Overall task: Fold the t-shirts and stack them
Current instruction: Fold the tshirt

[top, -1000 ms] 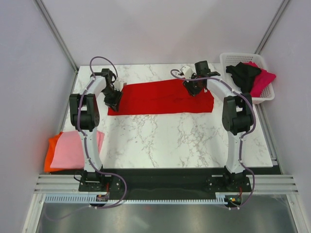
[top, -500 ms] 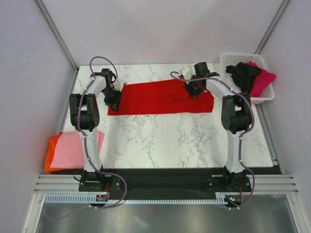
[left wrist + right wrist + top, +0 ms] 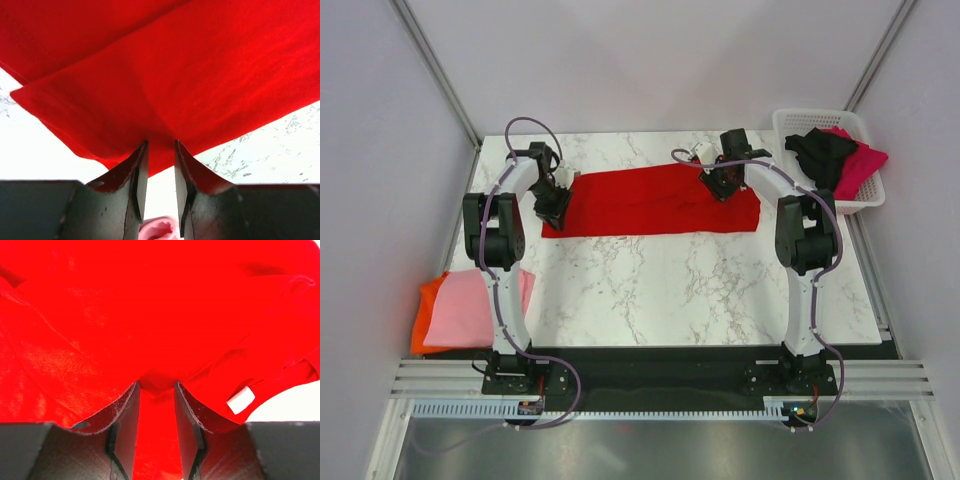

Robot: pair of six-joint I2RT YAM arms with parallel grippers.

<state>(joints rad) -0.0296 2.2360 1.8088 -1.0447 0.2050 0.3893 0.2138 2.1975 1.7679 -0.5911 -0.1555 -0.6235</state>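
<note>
Red t-shirt [image 3: 655, 200] lies spread across the far worktop [image 3: 700, 290]. Your left tool [image 3: 160, 144] sits parted near its edge. The right tool [image 3: 156, 385] sits parted over folds. Only overhead shows both ends.

From above, you can't see the fingertips of the left gripper [image 3: 556, 213] or right gripper [image 3: 722, 190]; their own wrists cover them. Both wrist views crop the red t-shirt [image 3: 200, 75] at the edges. The right jaws pinch no cloth. The pink t-shirt [image 3: 470, 305] hides most of the orange t-shirt [image 3: 419, 320].
</note>
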